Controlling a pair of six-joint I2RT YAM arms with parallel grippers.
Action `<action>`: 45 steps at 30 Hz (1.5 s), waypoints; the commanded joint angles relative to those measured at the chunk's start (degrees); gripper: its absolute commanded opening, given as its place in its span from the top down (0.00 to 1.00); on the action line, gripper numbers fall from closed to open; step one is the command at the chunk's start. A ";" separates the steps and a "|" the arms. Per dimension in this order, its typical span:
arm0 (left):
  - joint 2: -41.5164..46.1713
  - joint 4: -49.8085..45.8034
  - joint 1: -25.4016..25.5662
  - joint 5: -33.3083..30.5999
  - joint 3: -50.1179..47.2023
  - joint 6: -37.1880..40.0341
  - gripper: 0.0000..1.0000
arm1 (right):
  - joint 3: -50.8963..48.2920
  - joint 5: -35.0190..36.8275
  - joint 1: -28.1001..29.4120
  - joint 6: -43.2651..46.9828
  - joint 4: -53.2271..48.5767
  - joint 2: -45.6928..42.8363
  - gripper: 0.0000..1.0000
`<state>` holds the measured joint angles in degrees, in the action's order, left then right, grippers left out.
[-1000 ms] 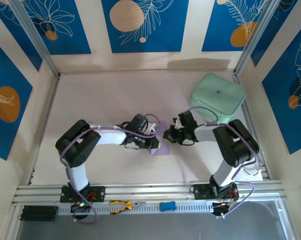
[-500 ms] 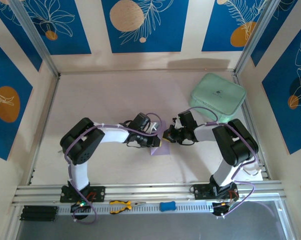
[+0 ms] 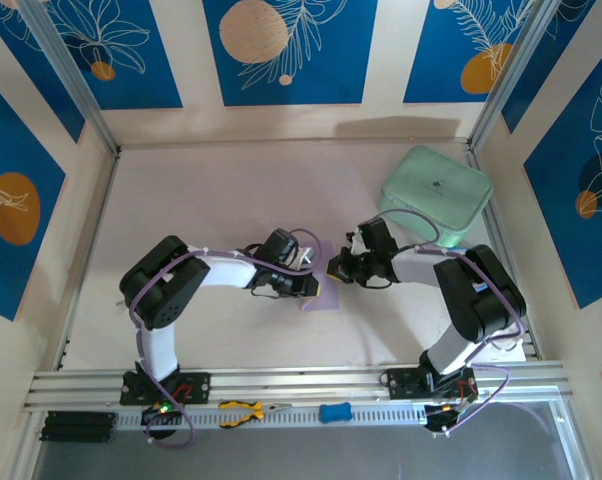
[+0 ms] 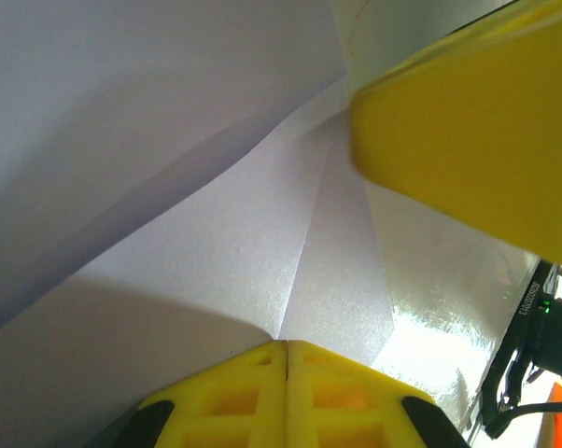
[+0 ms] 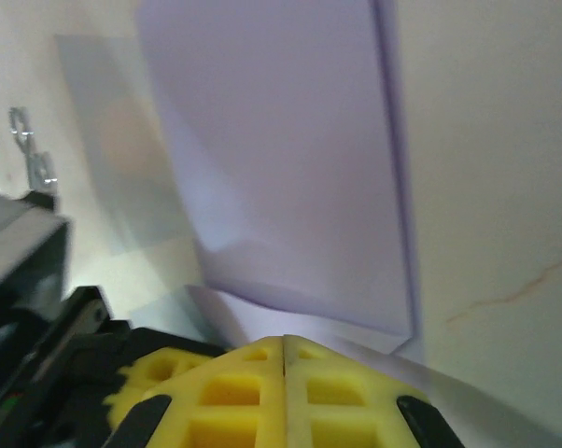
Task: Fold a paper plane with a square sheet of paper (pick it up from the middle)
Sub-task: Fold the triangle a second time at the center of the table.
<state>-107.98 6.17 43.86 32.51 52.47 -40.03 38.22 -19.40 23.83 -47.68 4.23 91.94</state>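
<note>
- square sheet of paper (image 3: 326,303): mid-table between both grippers, partly folded and creased; visible strip runs near-to-far; pointing direction cannot tell.
- left gripper (image 4: 286,343): jaws pressed together, tips at a crease.
- right gripper (image 5: 283,341): jaws together at the sheet's edge.

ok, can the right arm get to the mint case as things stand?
Probably yes: the mint case sits close beyond the right arm, nothing between. But the right pincer is shut at the lavender paper, facing away.
</note>
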 commanded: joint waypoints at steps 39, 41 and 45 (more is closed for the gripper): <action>6.90 -15.52 -0.38 -2.05 -6.41 7.42 1.00 | -4.67 2.17 0.55 -1.49 0.95 5.89 1.00; 7.43 -15.88 -0.38 -2.74 -6.83 7.51 1.00 | -4.72 2.17 0.51 -1.59 0.95 5.82 1.00; 8.26 -16.75 -0.27 -3.51 -7.36 7.79 1.00 | -4.69 2.08 0.56 -1.57 0.96 5.80 1.00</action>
<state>-100.62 -3.84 43.72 31.11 47.09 -33.93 34.85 -21.47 25.56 -49.56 9.41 95.90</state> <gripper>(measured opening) 0.064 0.063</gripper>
